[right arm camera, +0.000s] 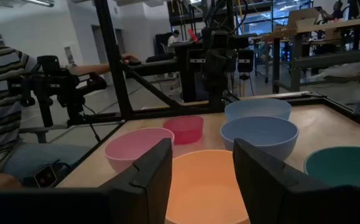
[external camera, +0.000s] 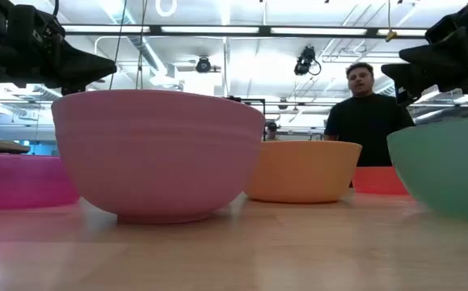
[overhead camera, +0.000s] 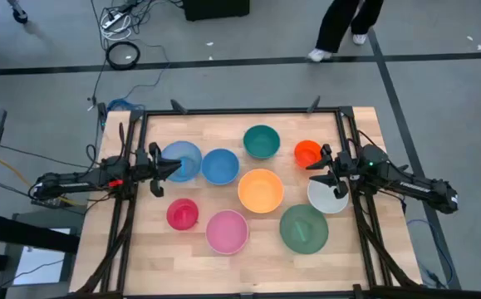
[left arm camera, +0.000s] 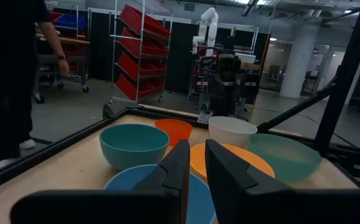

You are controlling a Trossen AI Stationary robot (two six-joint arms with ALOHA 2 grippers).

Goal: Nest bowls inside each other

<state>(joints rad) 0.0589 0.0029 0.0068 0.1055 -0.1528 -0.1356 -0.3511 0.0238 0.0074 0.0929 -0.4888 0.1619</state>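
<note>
Nine bowls stand apart on their bases on the wooden table: light blue (overhead camera: 184, 158), blue (overhead camera: 220, 166), teal (overhead camera: 262, 141), small orange-red (overhead camera: 307, 152), orange (overhead camera: 261, 190), white (overhead camera: 329, 198), green (overhead camera: 304, 228), pink (overhead camera: 227, 232) and small magenta-red (overhead camera: 183, 213). My left gripper (overhead camera: 176, 166) hovers over the light blue bowl, pointing toward the blue bowl (left arm camera: 130, 183). Its fingers (left arm camera: 196, 168) stand a narrow gap apart with nothing between them. My right gripper (overhead camera: 313, 170) hangs open and empty between the orange-red and white bowls, facing the orange bowl (right arm camera: 201, 180).
A black metal frame (overhead camera: 240, 110) borders the table's far, left and right sides. A person (external camera: 368, 113) stands beyond the far edge. Bare wood shows along the near edge, in front of the pink bowl (external camera: 157, 153) and green bowl (external camera: 448, 174).
</note>
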